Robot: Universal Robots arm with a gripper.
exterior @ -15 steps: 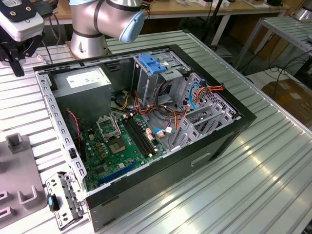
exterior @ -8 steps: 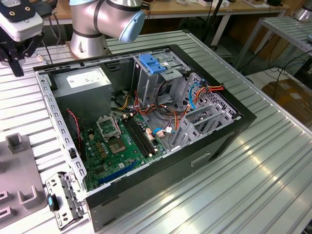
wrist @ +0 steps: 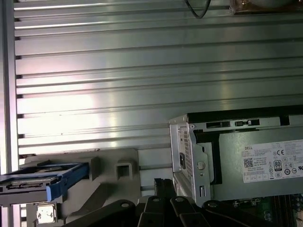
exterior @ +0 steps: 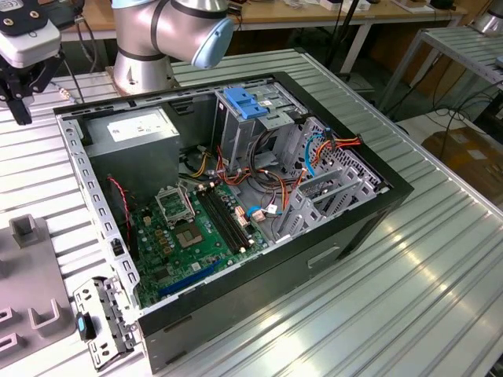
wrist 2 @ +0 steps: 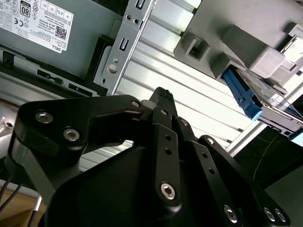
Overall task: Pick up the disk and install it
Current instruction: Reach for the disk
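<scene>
Exterior view: claw (exterior: 21, 114) over ribbed table (exterior: 440, 298) w/ PC case (exterior: 259, 290), bench (exterior: 314, 16) behind

Bright, even light falls from above. In the exterior view the ribbed metal table (exterior: 424, 298) shines pale at 4 o'clock from the computer case (exterior: 236, 308), whose inside has soft shadows. In the first wrist view white glare lies on the ribs; my gripper (wrist 2: 163, 97) looks nearly black.

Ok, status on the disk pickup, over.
Gripper over the table beside the case, carrying nothing. Disk sits in the grey fixture, untouched. Nothing seen blocking it.
</scene>
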